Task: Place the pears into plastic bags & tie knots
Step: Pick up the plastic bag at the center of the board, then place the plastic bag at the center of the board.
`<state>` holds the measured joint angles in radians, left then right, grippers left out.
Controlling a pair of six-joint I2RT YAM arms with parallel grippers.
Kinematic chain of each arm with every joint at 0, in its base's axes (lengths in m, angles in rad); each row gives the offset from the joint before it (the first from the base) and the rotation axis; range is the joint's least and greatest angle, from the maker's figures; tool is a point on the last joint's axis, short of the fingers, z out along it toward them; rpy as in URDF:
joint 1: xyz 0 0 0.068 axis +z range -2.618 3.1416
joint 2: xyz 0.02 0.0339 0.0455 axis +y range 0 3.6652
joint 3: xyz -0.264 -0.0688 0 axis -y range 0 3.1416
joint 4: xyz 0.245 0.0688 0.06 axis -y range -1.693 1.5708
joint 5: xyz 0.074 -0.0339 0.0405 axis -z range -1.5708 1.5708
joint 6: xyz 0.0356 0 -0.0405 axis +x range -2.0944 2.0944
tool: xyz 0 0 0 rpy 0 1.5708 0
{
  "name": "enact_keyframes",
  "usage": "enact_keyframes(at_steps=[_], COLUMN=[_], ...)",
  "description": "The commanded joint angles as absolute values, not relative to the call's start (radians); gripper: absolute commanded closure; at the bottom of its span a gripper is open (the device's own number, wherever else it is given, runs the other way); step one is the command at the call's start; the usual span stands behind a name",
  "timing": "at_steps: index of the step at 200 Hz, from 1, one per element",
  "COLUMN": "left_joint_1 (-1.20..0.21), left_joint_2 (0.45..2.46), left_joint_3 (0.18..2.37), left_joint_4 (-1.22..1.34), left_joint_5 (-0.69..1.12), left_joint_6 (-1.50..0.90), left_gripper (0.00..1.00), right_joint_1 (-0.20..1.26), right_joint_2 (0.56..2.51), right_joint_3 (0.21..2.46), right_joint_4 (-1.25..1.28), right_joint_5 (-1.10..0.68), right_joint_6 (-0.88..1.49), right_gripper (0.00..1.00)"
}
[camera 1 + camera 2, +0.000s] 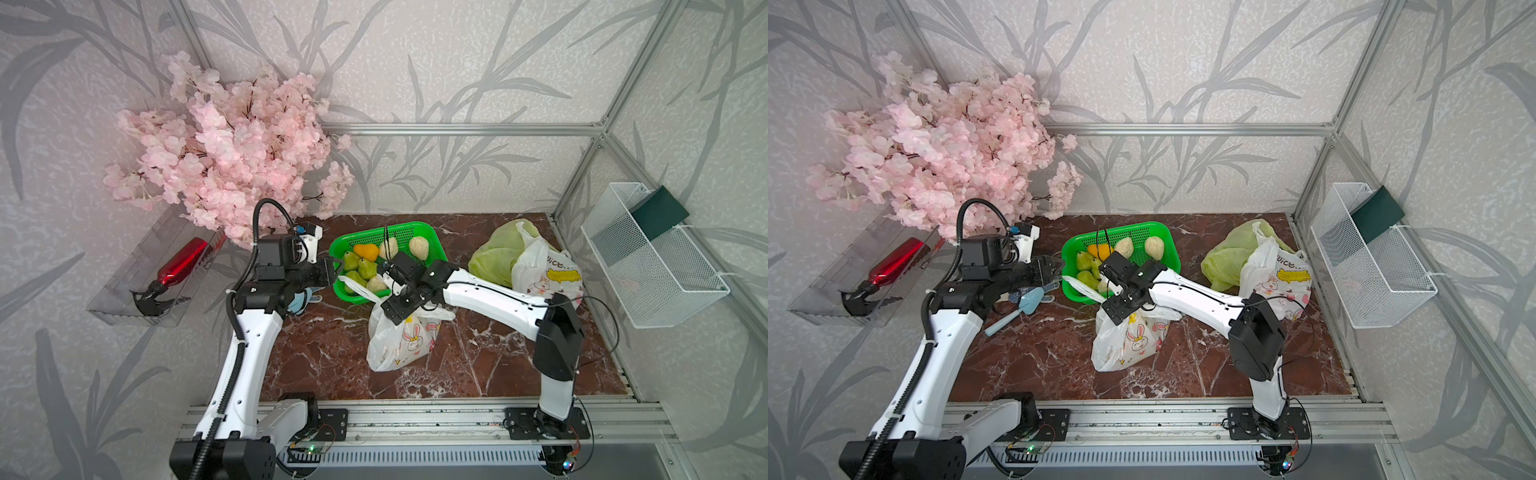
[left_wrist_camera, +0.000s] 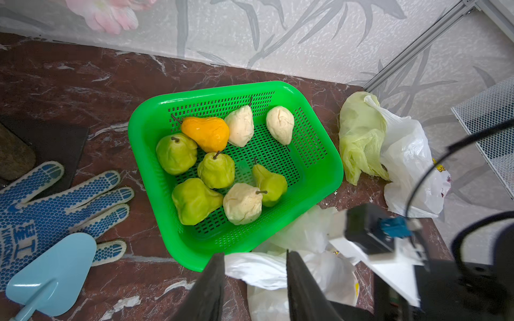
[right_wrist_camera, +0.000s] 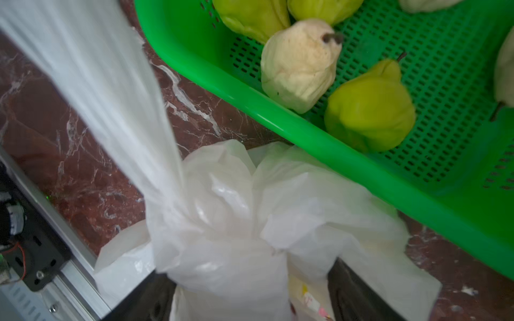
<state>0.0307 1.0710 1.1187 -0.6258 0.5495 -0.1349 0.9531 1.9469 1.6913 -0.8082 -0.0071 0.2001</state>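
Several pears, green, cream-white and one orange, lie in a green mesh basket. In front of it stands a white rabbit-print plastic bag with a knot at its top. One handle strip runs from the knot toward my left gripper, which is part open with the strip held taut between its jaws. My right gripper is open, its jaws wide on either side of the knot.
A yellow-green bag and another white printed bag sit at the back right. A blue glove and a light-blue trowel lie left of the basket. Pink blossoms overhang the left back corner.
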Motion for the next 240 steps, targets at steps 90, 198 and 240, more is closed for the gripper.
enact_keyframes(at_steps=[90,198,240], left_joint_1=[-0.031,-0.275,-0.288], left_joint_2=[1.161,1.309,1.300], left_joint_3=[1.173,1.134,1.109], left_joint_4=[-0.492,-0.409,-0.409], left_joint_5=[0.625,0.575,0.548], left_joint_6=[-0.220,-0.257,-0.234], left_gripper=[0.65,0.65,0.66], right_joint_1=[0.664,0.314,0.301], right_joint_2=[1.612,2.247,2.390], right_joint_3=[1.845,2.434,2.562], right_joint_4=[-0.910,-0.737,-0.901], right_joint_5=[-0.352,-0.043,0.009], right_joint_6=[0.214,0.162,0.139], right_gripper=[1.00,1.00,0.70])
